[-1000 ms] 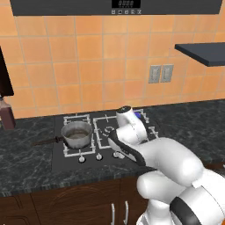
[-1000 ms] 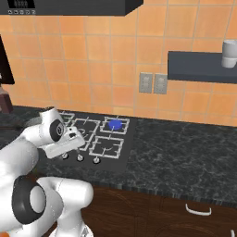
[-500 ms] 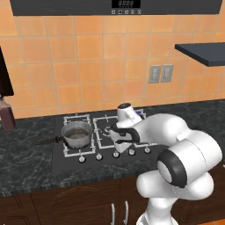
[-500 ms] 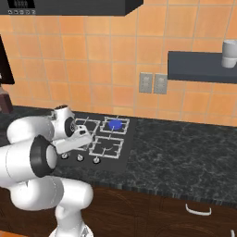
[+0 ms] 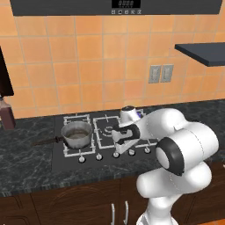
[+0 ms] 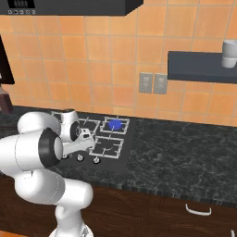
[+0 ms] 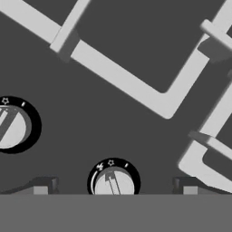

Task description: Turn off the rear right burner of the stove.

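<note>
1. The stove (image 5: 105, 151) lay flat in the dark marble counter (image 6: 185, 152) against the orange tiled wall; its white wire grates stood over the burners and a row of small silver knobs ran along its front edge.
2. The rear right burner (image 6: 115, 124) sat at the stove's back right corner, its disc glowing bright blue under a square grate; in the left base view the arm hid most of it.
3. The gripper (image 7: 115, 186) hung low over the stove's front edge, pointing down at the knob row; its two dark fingertips (image 7: 43, 186) stood spread apart, one on each side of a knob (image 7: 113, 180), without touching it as far as could be seen.
4. That knob carried small white marks around its black ring, star-like symbols and short ticks; they were too small to read as writing; a second knob (image 7: 12, 127) with the same marks lay toward the left edge of the hand view.
5. A small pot (image 5: 77, 133) with a dark handle stood on the stove's left side, well apart from the gripper.
6. A panel (image 5: 126, 5) above the stove showed a display too blurred to read; a double outlet (image 6: 153, 83) sat on the wall; a white cup (image 6: 229, 53) stood on a dark shelf (image 6: 199, 67) at the right.
</note>
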